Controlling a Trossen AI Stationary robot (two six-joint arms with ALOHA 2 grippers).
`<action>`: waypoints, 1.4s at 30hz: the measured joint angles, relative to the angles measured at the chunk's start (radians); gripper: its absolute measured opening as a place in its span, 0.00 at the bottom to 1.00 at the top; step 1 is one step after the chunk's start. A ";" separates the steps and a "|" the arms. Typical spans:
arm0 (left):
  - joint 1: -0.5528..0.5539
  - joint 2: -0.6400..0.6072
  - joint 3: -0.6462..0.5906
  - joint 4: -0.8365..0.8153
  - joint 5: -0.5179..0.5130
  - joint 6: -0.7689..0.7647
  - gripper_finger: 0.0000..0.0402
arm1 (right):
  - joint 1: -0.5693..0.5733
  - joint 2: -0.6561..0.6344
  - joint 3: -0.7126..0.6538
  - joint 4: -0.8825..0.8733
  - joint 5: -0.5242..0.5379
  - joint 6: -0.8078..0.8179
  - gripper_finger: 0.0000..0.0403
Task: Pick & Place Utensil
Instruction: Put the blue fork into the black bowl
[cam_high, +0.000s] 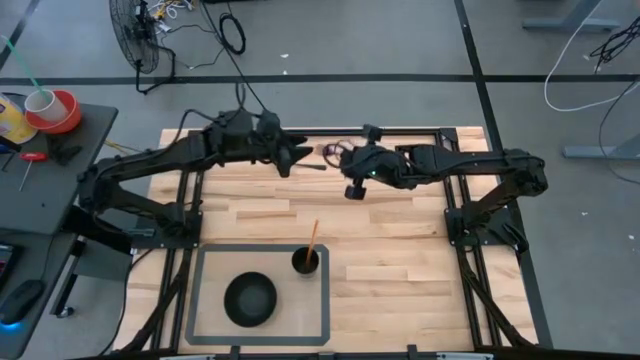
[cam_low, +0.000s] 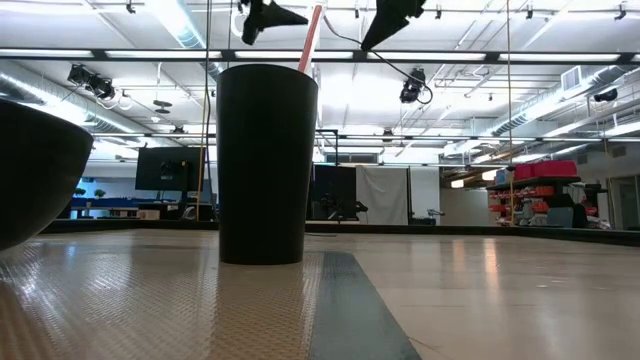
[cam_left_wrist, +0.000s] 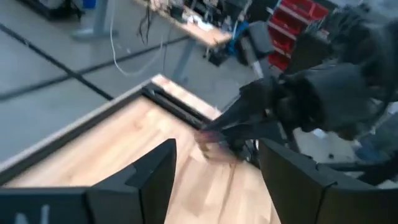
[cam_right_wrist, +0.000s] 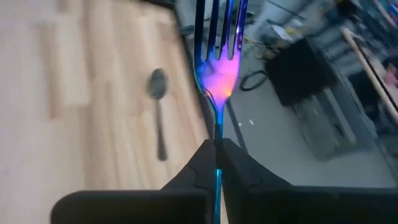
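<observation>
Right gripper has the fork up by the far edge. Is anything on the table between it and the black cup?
Nothing visible. The right gripper holds the fork; bare wood lies between it and the black cup. The left gripper hangs beside it, off that line.

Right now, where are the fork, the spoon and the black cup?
fork (cam_right_wrist: 217, 74), right wrist view, neck below its tines
spoon (cam_right_wrist: 157, 84), right wrist view, its bowl
black cup (cam_low: 266, 165), low view, its side wall
</observation>
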 joint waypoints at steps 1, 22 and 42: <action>0.006 0.006 0.000 -0.010 0.017 -0.009 0.57 | 0.005 0.000 0.000 -0.008 -0.007 -0.023 0.03; 0.033 0.194 0.000 0.000 0.317 -0.173 0.55 | 0.027 0.022 0.000 -0.005 0.028 -0.876 0.03; 0.018 0.194 0.000 0.001 0.294 -0.099 0.30 | 0.026 0.064 0.000 0.053 0.076 -0.938 0.03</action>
